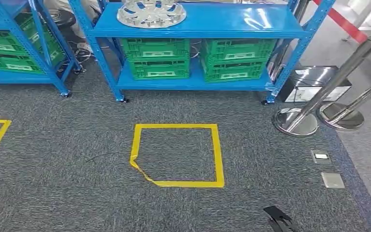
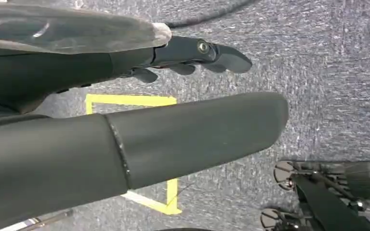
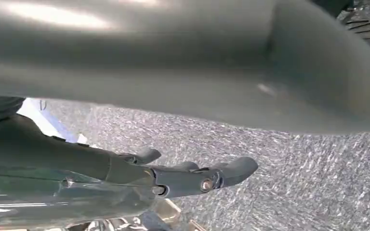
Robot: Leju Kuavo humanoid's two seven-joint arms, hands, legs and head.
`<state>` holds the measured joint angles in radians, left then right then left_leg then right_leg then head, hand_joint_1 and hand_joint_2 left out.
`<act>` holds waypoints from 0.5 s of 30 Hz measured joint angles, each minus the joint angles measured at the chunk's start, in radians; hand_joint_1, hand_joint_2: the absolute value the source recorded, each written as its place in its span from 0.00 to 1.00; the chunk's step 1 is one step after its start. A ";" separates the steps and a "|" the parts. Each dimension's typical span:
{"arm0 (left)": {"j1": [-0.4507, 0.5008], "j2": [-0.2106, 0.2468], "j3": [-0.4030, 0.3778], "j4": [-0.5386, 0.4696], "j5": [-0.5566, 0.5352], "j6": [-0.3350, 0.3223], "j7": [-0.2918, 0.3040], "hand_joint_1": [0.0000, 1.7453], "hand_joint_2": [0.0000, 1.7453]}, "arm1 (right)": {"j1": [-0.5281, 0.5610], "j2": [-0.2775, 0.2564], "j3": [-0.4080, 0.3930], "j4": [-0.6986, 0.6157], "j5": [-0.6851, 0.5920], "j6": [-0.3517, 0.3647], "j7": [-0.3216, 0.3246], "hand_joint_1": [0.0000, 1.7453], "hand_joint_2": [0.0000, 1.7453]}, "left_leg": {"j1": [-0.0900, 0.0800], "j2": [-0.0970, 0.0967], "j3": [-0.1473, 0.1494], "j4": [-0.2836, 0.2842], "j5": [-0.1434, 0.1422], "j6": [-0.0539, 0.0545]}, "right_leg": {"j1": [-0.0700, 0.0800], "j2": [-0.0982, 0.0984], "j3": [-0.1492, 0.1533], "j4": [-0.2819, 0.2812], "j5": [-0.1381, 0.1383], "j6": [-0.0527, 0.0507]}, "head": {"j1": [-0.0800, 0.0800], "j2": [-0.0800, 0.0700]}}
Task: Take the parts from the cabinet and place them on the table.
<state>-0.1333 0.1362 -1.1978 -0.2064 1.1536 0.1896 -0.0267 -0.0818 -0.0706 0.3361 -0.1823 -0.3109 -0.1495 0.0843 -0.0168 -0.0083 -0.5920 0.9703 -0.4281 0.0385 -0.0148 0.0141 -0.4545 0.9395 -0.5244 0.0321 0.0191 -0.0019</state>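
Both my left hand (image 2: 139,139) and right hand (image 3: 173,120) hang loose, grasping nothing; silver part (image 1: 149,13) on blue cabinet (image 1: 198,21) lies well ahead of my fingers, fitting either fetching or finished.

The left hand (image 2: 173,96) hangs with its fingers stretched out and apart, and it holds nothing. In the left wrist view the thick grey thumb (image 2: 197,130) lies long and straight, and the darker fingers (image 2: 197,53) lie beside it with a gap between them and the thumb. The fingertips are a little curved.

The right hand (image 3: 183,144) has the same pose. Its thumb (image 3: 221,62) is extended, and the dark fingers (image 3: 197,175) are nearly straight and apart from the thumb, with nothing between them. In the head view, dark fingers of the right hand (image 1: 280,220) come in at the lower edge.
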 joint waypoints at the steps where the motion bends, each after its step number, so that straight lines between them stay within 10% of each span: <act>1: 0.000 -0.001 0.000 0.000 0.000 0.000 0.000 0.00 0.00 | 0.000 0.000 0.000 0.000 0.000 0.000 0.001 0.00 0.00 | 0.009 0.005 0.010 -0.016 0.005 0.006 | 0.001 -0.002 0.003 0.009 -0.006 0.004 | 0.002 0.000; 6: 0.000 -0.002 0.000 0.000 0.000 0.001 0.000 0.00 0.00 | 0.000 0.000 0.000 0.000 -0.001 0.000 0.002 0.00 0.00 | 0.010 0.025 0.026 -0.027 0.003 0.010 | -0.002 -0.006 -0.162 0.329 -0.140 0.011 | 0.024 0.000; 8: 0.000 -0.003 0.000 0.000 0.000 0.001 0.000 0.00 0.00 | 0.002 0.000 0.000 0.001 -0.001 0.001 0.003 0.00 0.00 | 0.012 0.033 0.032 -0.026 -0.001 0.006 | -0.007 -0.011 -0.144 0.268 -0.077 0.011 | 0.027 0.000; 10: 0.001 -0.006 0.000 0.000 0.000 0.001 0.000 0.00 0.00 | 0.001 -0.002 0.000 0.001 -0.001 0.000 0.002 0.00 0.00 | 0.017 0.043 0.040 -0.022 -0.007 -0.003 | -0.008 -0.033 -0.062 0.082 0.025 0.012 | 0.031 0.000; 11: 0.001 -0.003 0.000 0.000 0.000 0.002 0.000 0.00 0.00 | 0.000 -0.001 0.000 0.001 -0.001 0.001 0.002 0.00 0.00 | 0.013 0.047 0.043 -0.019 -0.010 -0.011 | -0.006 -0.064 -0.039 0.023 0.032 0.011 | 0.035 0.000; 15: -0.001 -0.005 0.000 0.000 0.000 0.005 0.000 0.00 0.00 | 0.001 -0.001 0.000 0.001 -0.001 0.001 0.002 0.00 0.00 | 0.014 0.061 0.048 -0.024 -0.004 -0.036 | 0.004 -0.025 -0.046 0.020 0.042 -0.016 | 0.019 0.000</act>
<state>-0.1342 0.1316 -1.1974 -0.2064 1.1532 0.1946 -0.0267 -0.0806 -0.0717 0.3361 -0.1812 -0.3117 -0.1488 0.0866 -0.0030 0.0527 -0.5437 0.9464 -0.4325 0.0023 -0.0110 -0.0107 -0.5008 0.9596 -0.4823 0.0159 0.0381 -0.0019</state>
